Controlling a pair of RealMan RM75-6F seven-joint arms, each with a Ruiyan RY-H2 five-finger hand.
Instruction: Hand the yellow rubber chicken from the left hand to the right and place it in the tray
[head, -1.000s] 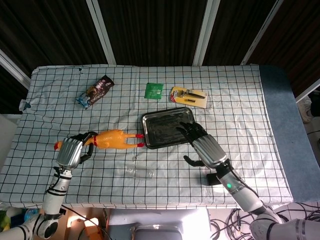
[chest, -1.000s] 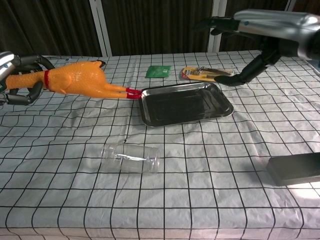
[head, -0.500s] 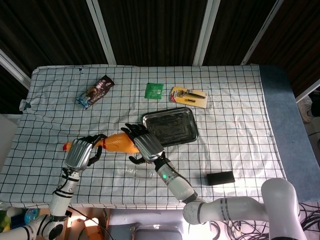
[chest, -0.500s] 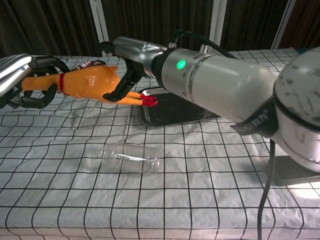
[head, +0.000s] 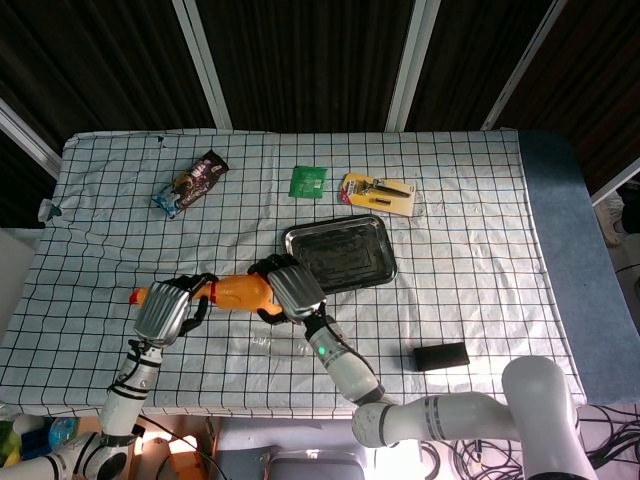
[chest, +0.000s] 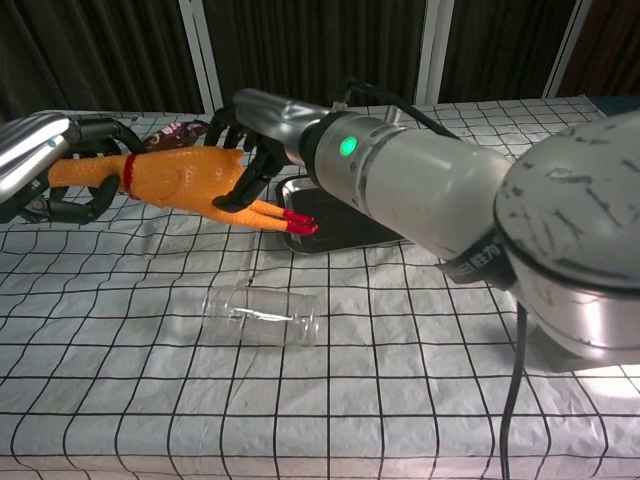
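Chicken (chest: 185, 180) lies lengthwise between the hands: left hand (chest: 50, 165) clamps its neck end, right hand (chest: 245, 150) wraps the rump end, with the tray (head: 375, 262) just beyond the right hand.

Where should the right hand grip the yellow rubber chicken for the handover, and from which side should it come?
Probably the fat body of the rubber chicken, from above. It lies level; the left hand holds the neck end, and the thin red feet give less hold. The right hand already lies there.
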